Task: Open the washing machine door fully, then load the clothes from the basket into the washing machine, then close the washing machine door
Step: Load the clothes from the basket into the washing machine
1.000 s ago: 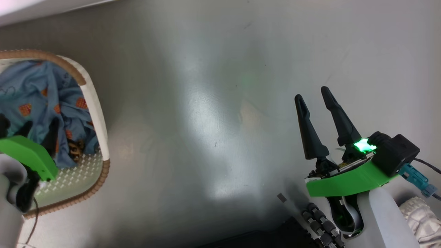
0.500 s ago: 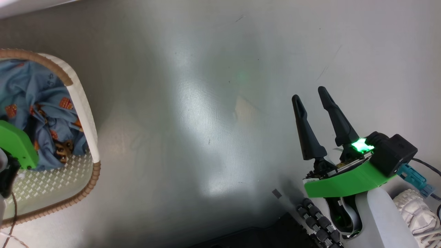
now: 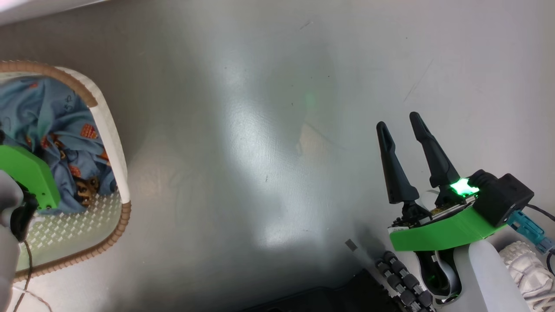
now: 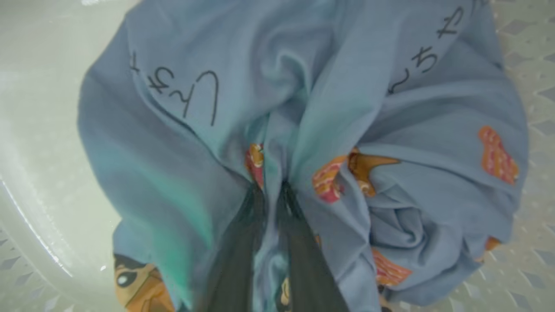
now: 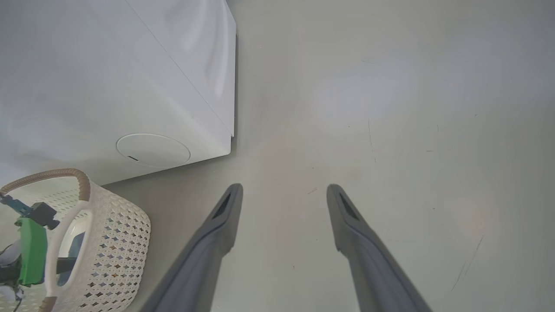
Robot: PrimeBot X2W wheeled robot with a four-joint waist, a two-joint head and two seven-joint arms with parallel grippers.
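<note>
Left gripper (image 4: pixel 271 190) pinches a gathered fold of the clothes (image 4: pixel 329 95), fingers (image 4: pixel 240 242) pressed nearly together with blue fabric between them. Cloth bunches toward the tips, so the hold looks deep enough to lift. Clothes sit inside the basket (image 3: pixel 113 130), left edge of the head view, on the floor (image 3: pixel 260 130). Right gripper (image 3: pixel 399 122) is spread and empty, lower right, likely out of the lift's way. Left wrist view gives the pinch itself; in the head view the green mount (image 3: pixel 28 173) covers those fingers. Right wrist view adds the washing machine (image 5: pixel 108 65), upper left, near the basket.
</note>
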